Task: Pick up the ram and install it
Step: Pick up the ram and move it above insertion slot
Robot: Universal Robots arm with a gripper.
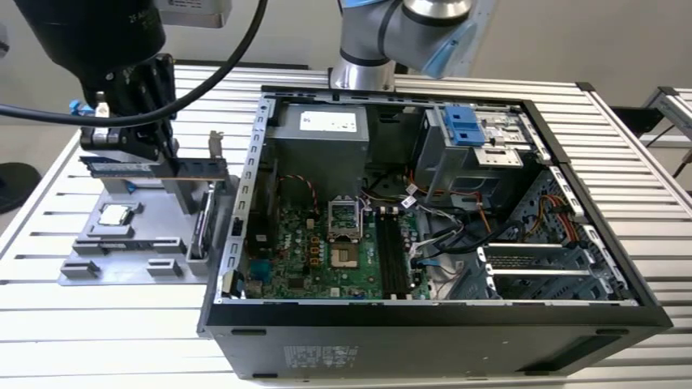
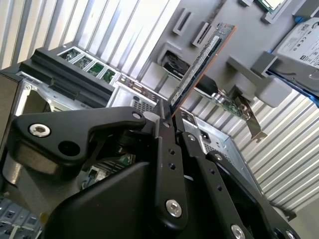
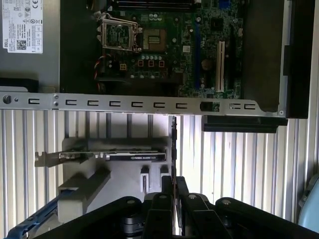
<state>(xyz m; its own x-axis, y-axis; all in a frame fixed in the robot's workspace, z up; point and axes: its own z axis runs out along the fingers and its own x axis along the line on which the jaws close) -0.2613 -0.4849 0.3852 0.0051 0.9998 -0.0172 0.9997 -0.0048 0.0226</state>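
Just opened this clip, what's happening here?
The arm's gripper has its jaws closed on the ram, holding it over the grey parts holder beside the open computer case. The ram is not in the case yet; the motherboard's long slots look empty.

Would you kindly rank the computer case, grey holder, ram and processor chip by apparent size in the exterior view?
1. computer case
2. grey holder
3. ram, long but thin
4. processor chip; clearly smaller in area than the ram.
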